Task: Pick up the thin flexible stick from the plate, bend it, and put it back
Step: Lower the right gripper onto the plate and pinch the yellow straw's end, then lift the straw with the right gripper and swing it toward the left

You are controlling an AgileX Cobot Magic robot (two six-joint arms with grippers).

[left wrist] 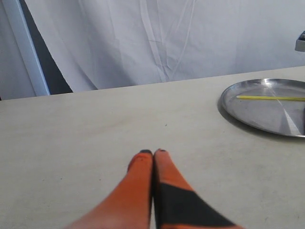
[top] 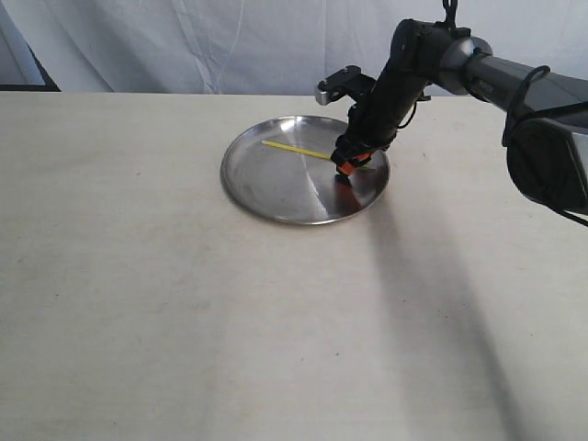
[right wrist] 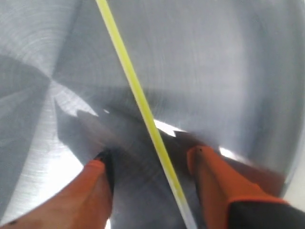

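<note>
Yellow-green stick (right wrist: 127,76) lies straight on the steel plate (top: 266,179); the right gripper (right wrist: 148,155) stands open astride it, holding nothing yet. Lifting, bending and returning all remain.

I see the plate (top: 276,188), round, shallow, shiny brushed steel with a low rim, sitting flat just above the middle of the exterior frame. The thin flexible stick (top: 296,149), yellow-green and straight, lies across its upper half, slanting slightly down rightward.
</note>
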